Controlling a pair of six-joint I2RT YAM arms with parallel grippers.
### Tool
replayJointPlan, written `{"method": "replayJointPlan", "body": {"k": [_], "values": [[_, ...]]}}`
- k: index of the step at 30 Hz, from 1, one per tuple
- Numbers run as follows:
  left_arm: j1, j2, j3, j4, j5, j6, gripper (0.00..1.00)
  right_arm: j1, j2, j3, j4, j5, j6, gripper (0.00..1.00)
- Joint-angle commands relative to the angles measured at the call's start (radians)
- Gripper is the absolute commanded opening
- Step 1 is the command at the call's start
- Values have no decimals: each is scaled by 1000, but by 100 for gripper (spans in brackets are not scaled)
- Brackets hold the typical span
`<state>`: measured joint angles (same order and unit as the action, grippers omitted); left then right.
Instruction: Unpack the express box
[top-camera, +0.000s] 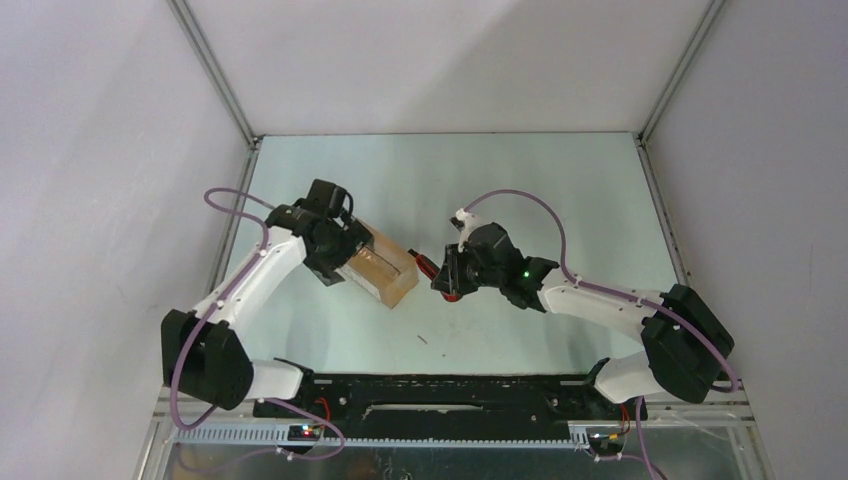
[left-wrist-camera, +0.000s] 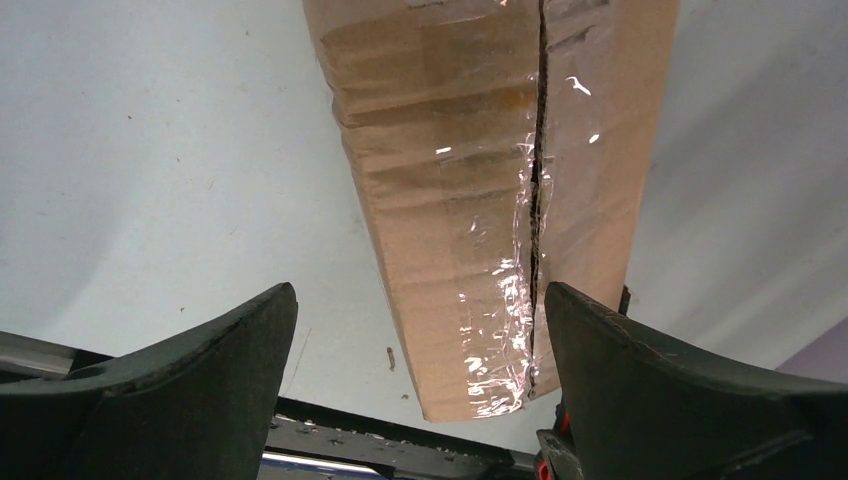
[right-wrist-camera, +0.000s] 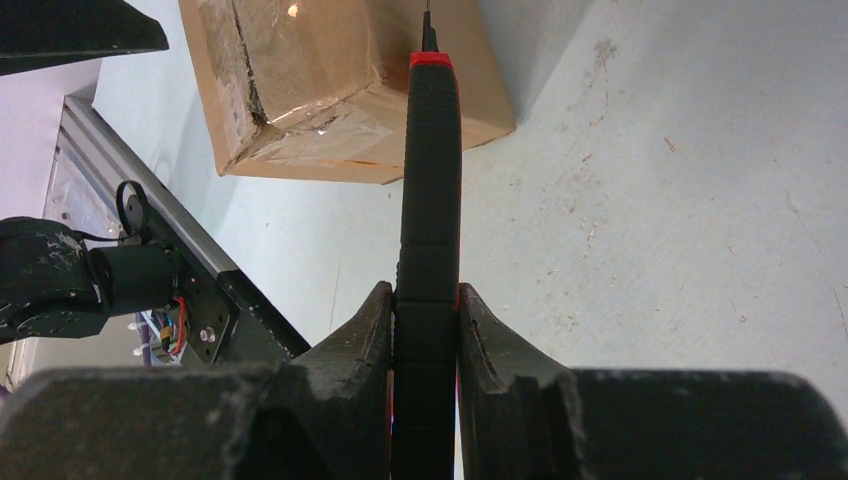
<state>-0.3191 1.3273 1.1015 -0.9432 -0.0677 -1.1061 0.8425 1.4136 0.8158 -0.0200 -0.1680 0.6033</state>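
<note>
No text, label, brand or number can be read anywhere. The box (left-wrist-camera: 450, 200) shows plain brown cardboard under clear, shiny tape (left-wrist-camera: 497, 300), and the knife (right-wrist-camera: 430, 200) handle is plain black and red.

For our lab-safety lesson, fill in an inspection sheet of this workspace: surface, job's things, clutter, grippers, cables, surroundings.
Surface: pale green-grey table top, scuffed and speckled.
Job's things: small brown cardboard express box on the table, clear tape over its top seam, a dark gap along that seam.
Clutter: tiny dark scraps near the front.
Grippers: left gripper open, fingers either side of the box's end; right gripper shut on a black, red-trimmed knife, blade pointing at the box.
Cables: purple cables loop along both arms.
Surroundings: white walls with metal corner rails.
</note>
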Motion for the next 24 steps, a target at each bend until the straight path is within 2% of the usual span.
{"method": "replayJointPlan", "body": {"k": [1, 7, 14, 24], "values": [[-8, 25, 56, 1, -16, 20, 96, 9, 3, 8, 57, 15, 10, 0], [-8, 61, 33, 23, 4, 23, 95, 12, 4, 8, 54, 17, 10, 0], [-8, 81, 0, 42, 22, 12, 88, 16, 6, 8, 55, 24, 10, 0], [-8, 45, -1, 9, 26, 7, 66, 19, 12, 8, 63, 34, 13, 0]]}}
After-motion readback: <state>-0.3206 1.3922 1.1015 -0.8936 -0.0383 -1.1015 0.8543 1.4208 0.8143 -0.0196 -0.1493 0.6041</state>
